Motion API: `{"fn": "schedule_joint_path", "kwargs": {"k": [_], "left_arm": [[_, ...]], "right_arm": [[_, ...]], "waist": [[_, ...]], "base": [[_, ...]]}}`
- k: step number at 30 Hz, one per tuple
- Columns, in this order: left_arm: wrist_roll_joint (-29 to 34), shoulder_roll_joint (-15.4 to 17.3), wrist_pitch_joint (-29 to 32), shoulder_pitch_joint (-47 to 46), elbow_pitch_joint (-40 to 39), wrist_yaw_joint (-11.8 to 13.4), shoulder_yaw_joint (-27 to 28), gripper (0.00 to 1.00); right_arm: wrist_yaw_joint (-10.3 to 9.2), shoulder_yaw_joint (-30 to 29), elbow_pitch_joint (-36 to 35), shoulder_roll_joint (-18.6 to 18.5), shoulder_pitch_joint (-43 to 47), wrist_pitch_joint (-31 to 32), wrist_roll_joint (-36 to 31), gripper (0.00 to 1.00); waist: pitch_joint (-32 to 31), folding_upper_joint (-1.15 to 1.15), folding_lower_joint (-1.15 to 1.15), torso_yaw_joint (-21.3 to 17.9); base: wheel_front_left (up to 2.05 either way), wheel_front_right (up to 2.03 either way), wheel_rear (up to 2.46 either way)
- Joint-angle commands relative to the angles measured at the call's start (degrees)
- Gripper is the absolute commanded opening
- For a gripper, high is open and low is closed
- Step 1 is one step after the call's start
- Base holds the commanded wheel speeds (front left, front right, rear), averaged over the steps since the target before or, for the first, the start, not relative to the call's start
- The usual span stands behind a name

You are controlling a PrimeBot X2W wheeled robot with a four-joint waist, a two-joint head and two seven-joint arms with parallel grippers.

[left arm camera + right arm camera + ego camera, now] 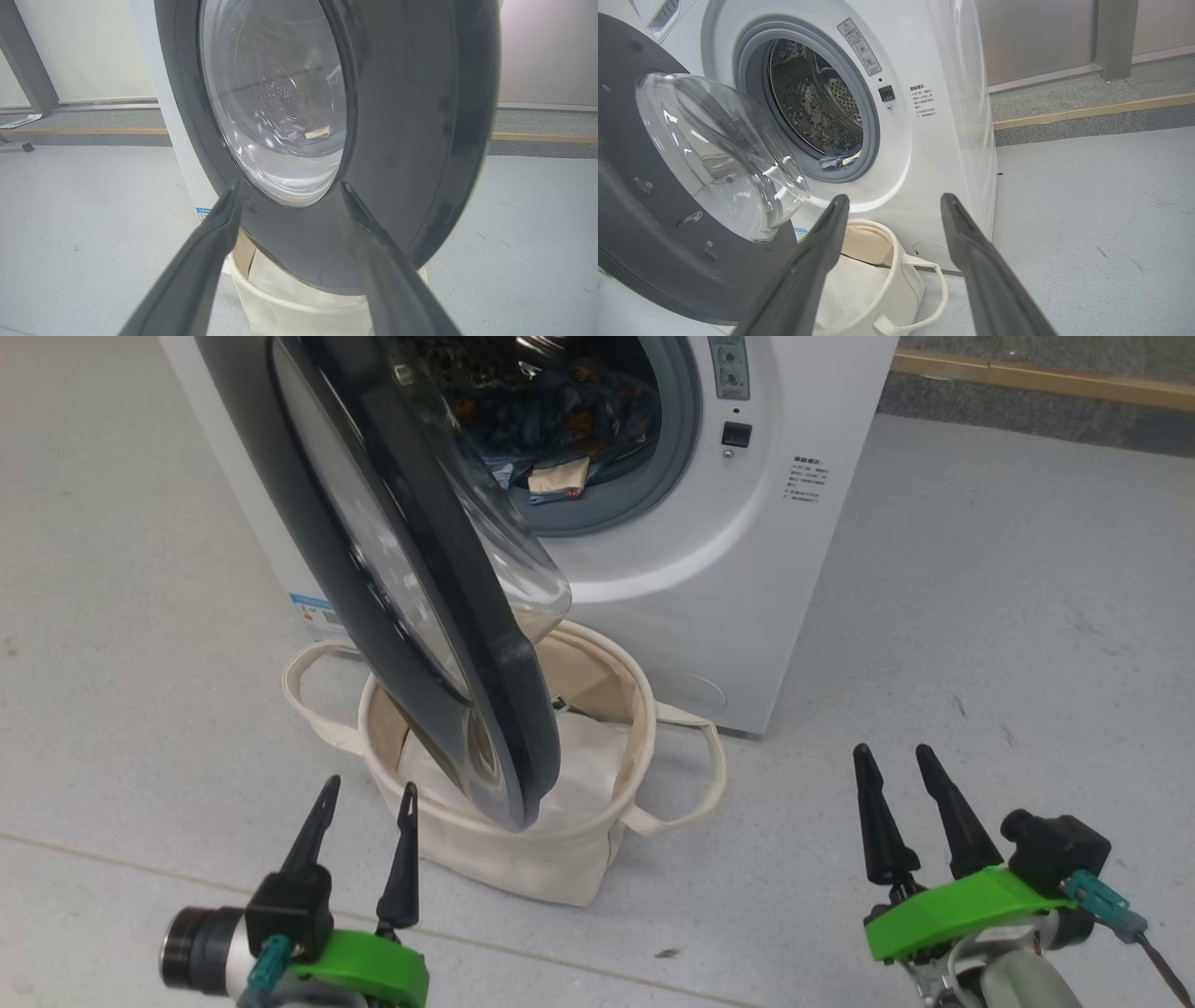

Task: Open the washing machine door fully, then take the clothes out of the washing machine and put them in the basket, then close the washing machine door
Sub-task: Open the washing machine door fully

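Hovering left gripper [370, 786]: fingers [403, 859] spread wide, nothing held; low at the left of the head view, tips pointing up beside the door's lower edge; in the left wrist view [290, 184] framing the bottom of the glass, close to the door's outer face, contact impossible to tell.
right gripper [892, 749]: fingers parted, empty; low at the right of the head view, over bare floor, well apart from machine and basket; in the right wrist view [895, 197] aimed at the machine front below the drum opening.
washing machine door [504, 663]: swung out from the front, nearly edge-on to the head camera; glossy black rim, clear glass bowl [714, 154] bulging toward the drum; lower edge hanging over the basket's mouth.
clothes [560, 420]: inside the drum [808, 98], heaped at the bottom of the opening; blue fabric with orange-brown prints, beige patch at the front, lying on the grey gasket [677, 448].
washing machine [728, 569]: white, standing on the floor; printed labels [808, 478] right of the opening, blue sticker [313, 611] low on the left.
basket [523, 859]: cream canvas, upright, just in front of the machine, under the open door; loop handles [721, 765] out to the sides; white sheet [588, 765] lining the inside.
floor [980, 616]: pale grey, speckled.
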Motion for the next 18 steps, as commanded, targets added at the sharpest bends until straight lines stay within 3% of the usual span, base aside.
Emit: {"fn": "schedule_joint_path", "kwargs": {"k": [1, 10, 18], "left_arm": [[0.1, 0.8, -0.3, -2.1, -2.3, 0.0, 2.2, 1.0], [0.0, 1.8, -0.3, -4.3, -6.8, -0.4, 3.8, 1.0], [-1.1, 1.5, -0.3, -8.8, -16.5, -1.3, 5.1, 1.0]], "right_arm": [[0.01, 1.4, -1.9, 0.2, -2.2, -0.7, 0.1, 1.0], [0.01, 1.7, -2.0, 0.2, -3.2, -0.7, 0.4, 1.0], [0.01, 1.5, -2.3, 0.2, -3.6, -0.7, 1.1, 1.0]], "waist": [[0.1, 0.0, 0.0, 0.0], [0.9, 0.0, 0.0, -0.1], [1.7, 0.0, 0.0, -0.1]], "base": [[0.0, 0.0, 0.0], [0.0, 0.0, 0.0], [0.0, 0.0, 0.0]]}}
